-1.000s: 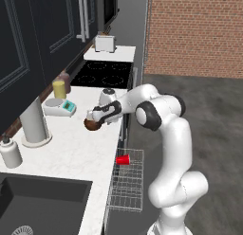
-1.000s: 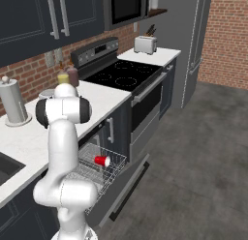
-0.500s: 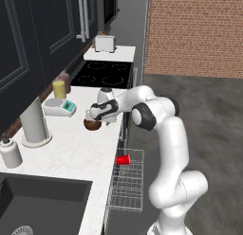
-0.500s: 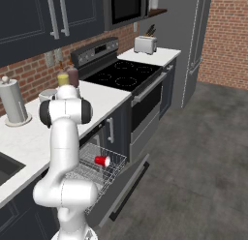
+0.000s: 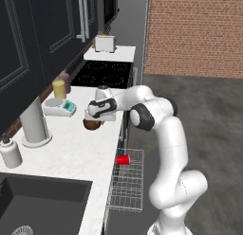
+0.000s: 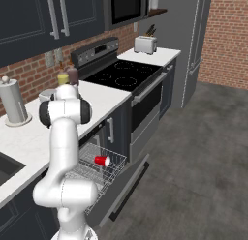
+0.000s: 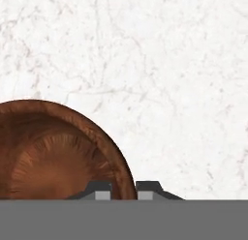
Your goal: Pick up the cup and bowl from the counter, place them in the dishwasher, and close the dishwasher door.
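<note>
The dark brown bowl [image 5: 91, 125] stands on the white counter [image 5: 71, 153] near its front edge. My gripper [image 5: 96, 116] hangs right over it. In the hand view the bowl [image 7: 53, 157] sits at the lower left, and my gripper [image 7: 124, 189] is shut on the bowl's right rim, one fingertip [image 7: 99, 190] inside it and one outside. The red cup [image 5: 123, 159] lies on its side in the pulled-out wire rack [image 5: 128, 186] of the dishwasher. The cup [image 6: 101, 160] and the lowered dishwasher door [image 6: 121, 190] also show in the right base view.
Behind the bowl stand a white-and-teal scale [image 5: 59, 107], a yellow jar [image 5: 59, 89] and a paper towel holder [image 5: 33, 122]. A white bottle [image 5: 9, 152] and the sink [image 5: 38, 201] are at the near left. The black stove [image 5: 107, 74] and a toaster [image 5: 105, 42] lie beyond.
The fingers have come together on the bowl's rim; a second ago they stood wide apart. The arm has hardly shifted and the bowl has stayed in place.
</note>
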